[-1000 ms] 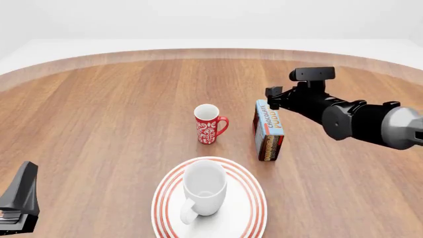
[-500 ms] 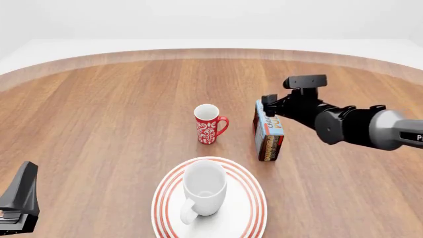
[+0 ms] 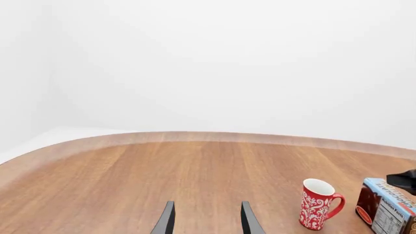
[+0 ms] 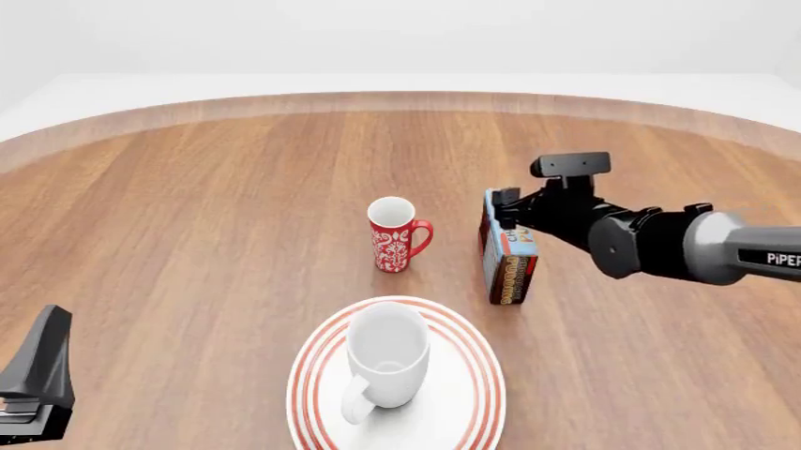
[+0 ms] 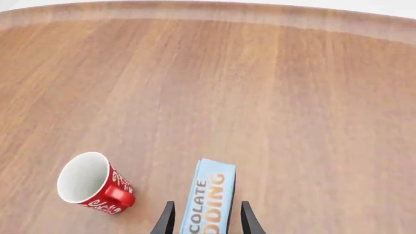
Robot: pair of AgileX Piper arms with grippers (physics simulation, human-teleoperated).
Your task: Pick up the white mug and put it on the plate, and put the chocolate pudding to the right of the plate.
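Note:
The white mug [image 4: 388,359] stands upright on the red-ringed plate [image 4: 490,377] at the near middle of the table. Beyond the plate's right edge, the chocolate pudding [image 4: 508,262] carton stands on its long edge, blue face up. My right gripper [image 4: 506,212] is open and low over the carton's far end. In the right wrist view its fingers [image 5: 167,220] stand on either side of the chocolate pudding [image 5: 208,197] with small gaps. My left gripper [image 4: 37,380] rests at the near left, open and with nothing in it, as the left wrist view shows [image 3: 206,223].
A slimmer red mug [image 4: 396,235] with a white floral pattern stands left of the carton, beyond the plate; it also shows in both wrist views [image 5: 91,184] [image 3: 318,204]. The curved far table edge [image 4: 400,97] runs behind everything.
My right gripper has come down and to the left, from above and beside the carton's far end to straddling it. The left arm, mugs, plate and carton have not moved.

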